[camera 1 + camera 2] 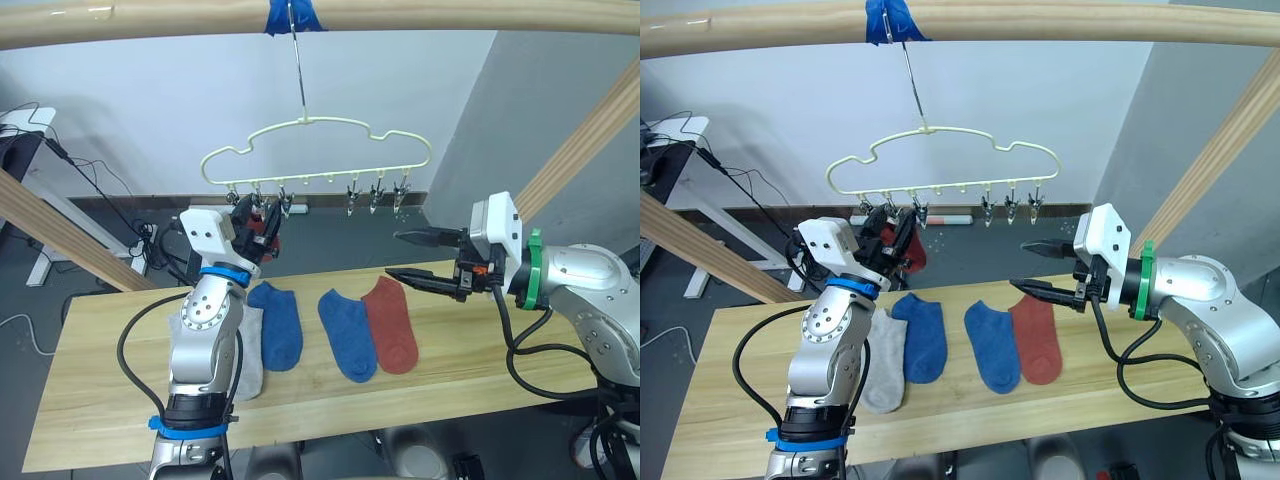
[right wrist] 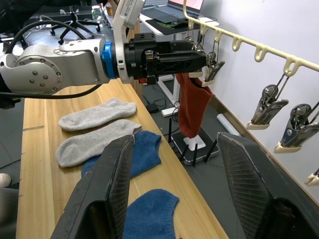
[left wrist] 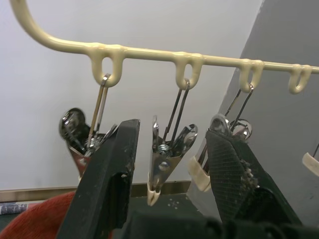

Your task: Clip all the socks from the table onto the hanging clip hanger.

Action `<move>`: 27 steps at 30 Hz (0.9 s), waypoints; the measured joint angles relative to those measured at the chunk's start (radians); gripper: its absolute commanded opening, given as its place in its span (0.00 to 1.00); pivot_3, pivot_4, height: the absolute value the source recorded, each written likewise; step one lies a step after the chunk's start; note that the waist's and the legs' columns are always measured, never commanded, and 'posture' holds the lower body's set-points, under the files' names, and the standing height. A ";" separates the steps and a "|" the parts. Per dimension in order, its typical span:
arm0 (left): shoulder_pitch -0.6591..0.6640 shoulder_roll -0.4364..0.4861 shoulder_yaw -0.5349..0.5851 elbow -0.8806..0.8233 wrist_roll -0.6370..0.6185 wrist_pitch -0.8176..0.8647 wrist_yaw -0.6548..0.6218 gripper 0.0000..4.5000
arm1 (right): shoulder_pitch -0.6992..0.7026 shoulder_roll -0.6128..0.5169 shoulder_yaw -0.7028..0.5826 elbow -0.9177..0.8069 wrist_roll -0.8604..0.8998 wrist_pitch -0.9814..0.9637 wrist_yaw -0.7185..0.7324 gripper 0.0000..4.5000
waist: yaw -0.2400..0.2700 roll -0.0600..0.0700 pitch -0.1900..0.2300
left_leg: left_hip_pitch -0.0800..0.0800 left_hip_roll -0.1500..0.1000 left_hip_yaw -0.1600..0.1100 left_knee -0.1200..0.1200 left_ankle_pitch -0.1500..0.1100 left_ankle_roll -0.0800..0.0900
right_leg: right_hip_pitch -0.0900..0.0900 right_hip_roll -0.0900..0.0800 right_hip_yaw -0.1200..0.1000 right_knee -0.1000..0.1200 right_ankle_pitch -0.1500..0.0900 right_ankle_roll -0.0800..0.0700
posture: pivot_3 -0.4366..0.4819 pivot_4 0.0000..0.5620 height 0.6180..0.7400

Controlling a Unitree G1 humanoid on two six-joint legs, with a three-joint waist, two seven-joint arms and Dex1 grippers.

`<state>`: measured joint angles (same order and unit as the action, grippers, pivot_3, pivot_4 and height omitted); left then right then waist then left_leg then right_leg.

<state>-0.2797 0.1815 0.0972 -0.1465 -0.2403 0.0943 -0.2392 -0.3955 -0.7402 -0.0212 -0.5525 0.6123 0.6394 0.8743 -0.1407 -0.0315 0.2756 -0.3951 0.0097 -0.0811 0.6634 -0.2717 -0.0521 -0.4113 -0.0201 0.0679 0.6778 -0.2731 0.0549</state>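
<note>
The pale yellow clip hanger (image 1: 318, 150) hangs by its hook from the wooden pole. One red sock (image 1: 903, 249) hangs from a clip at its left end. My left gripper (image 3: 172, 132) is raised to the clips and open, its fingers (image 3: 107, 184) on either side of the neighbouring metal clip (image 3: 165, 162) with a gap on each side. On the table (image 1: 470, 365) lie two grey socks (image 2: 94, 114), partly behind my left arm, then two blue socks (image 1: 280, 325) and a red sock (image 1: 392, 322). My right gripper (image 1: 425, 258) hovers open and empty above the table's far right part.
Slanted wooden poles (image 1: 585, 135) of the frame stand at both sides, and a horizontal pole (image 1: 450, 18) crosses overhead. Empty clips (image 1: 377, 195) hang at the hanger's right end. Behind the table is a wall, with cables and a power strip on the floor.
</note>
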 measured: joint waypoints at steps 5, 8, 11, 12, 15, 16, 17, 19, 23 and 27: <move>-0.008 0.001 -0.001 0.014 0.007 -0.015 -0.005 0.38 | -0.007 0.000 0.000 0.000 0.003 0.003 -0.004 0.62 | 0.000 0.000 0.000 | 0.000 0.000 0.000 0.000 0.000 0.000 | 0.000 0.000 0.000 0.000 0.000 0.000 | 0.18 0.48 0.79; -0.008 0.001 -0.001 0.027 0.018 -0.015 -0.003 0.19 | -0.009 0.000 0.000 0.000 0.007 0.006 -0.007 0.62 | -0.001 0.000 0.000 | 0.000 0.000 0.000 0.000 0.000 0.000 | 0.000 0.000 0.000 0.000 0.000 0.000 | 0.18 0.48 0.79; -0.008 0.003 -0.001 0.029 0.023 -0.016 -0.003 0.07 | -0.013 0.000 0.000 0.000 0.016 0.009 -0.010 0.62 | -0.001 0.000 0.000 | 0.000 0.000 0.000 0.000 0.000 0.000 | 0.000 0.000 0.000 0.000 0.000 0.000 | 0.18 0.48 0.79; -0.008 0.003 -0.001 0.029 0.025 -0.017 -0.003 0.07 | -0.013 0.000 0.000 0.000 0.020 0.012 -0.011 0.62 | -0.001 0.000 0.000 | 0.000 0.000 0.000 0.000 0.000 0.000 | 0.000 0.000 0.000 0.000 0.000 0.000 | 0.18 0.48 0.79; -0.008 0.003 -0.001 0.029 0.028 -0.018 -0.002 0.07 | -0.013 0.000 0.000 0.000 0.031 0.015 -0.012 0.62 | -0.001 0.000 0.000 | 0.000 0.000 0.000 0.000 0.000 0.000 | 0.000 0.000 0.000 0.000 0.000 0.000 | 0.18 0.48 0.79; -0.008 0.003 -0.001 0.029 0.029 -0.018 -0.002 0.07 | -0.013 0.000 0.000 0.000 0.035 0.016 -0.012 0.62 | -0.001 0.000 0.000 | 0.000 0.000 0.000 0.000 0.000 0.000 | 0.000 0.000 0.000 0.000 0.000 0.000 | 0.18 0.48 0.79; -0.007 0.004 -0.002 0.028 0.031 -0.018 -0.002 0.07 | -0.012 -0.001 0.000 0.000 0.036 0.016 -0.011 0.62 | -0.001 0.000 0.000 | 0.000 0.000 0.000 0.000 0.000 0.000 | 0.000 0.000 0.000 0.000 0.000 0.000 | 0.18 0.48 0.79; -0.005 0.009 -0.002 0.027 0.034 -0.018 -0.003 0.07 | -0.008 -0.009 0.000 0.000 0.036 0.016 -0.009 0.62 | -0.001 0.000 0.000 | 0.000 0.000 0.000 0.000 0.000 0.000 | 0.000 0.000 0.000 0.000 0.000 0.000 | 0.18 0.48 0.79; -0.002 0.018 -0.003 0.018 0.042 -0.018 -0.008 0.07 | 0.049 -0.027 0.002 -0.004 0.030 0.024 -0.013 0.70 | 0.000 0.000 0.000 | 0.000 0.000 0.000 0.000 0.000 0.000 | 0.000 0.000 0.000 -0.001 0.000 0.000 | 0.18 0.48 0.79; 0.001 0.023 -0.003 0.001 0.043 -0.015 -0.011 0.07 | 0.107 -0.035 0.017 -0.002 -0.026 0.016 -0.032 0.97 | 0.001 0.000 0.000 | -0.001 0.000 0.000 0.000 0.000 0.000 | 0.000 0.000 0.000 -0.001 0.000 0.000 | 0.19 0.48 0.79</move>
<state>-0.2787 0.2045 0.0943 -0.1459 -0.1970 0.0794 -0.2499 -0.2885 -0.7755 -0.0044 -0.5545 0.5866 0.6553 0.8423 -0.1397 -0.0316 0.2757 -0.3956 0.0098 -0.0810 0.6633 -0.2717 -0.0521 -0.4114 -0.0204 0.0682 0.6770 -0.2730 0.0551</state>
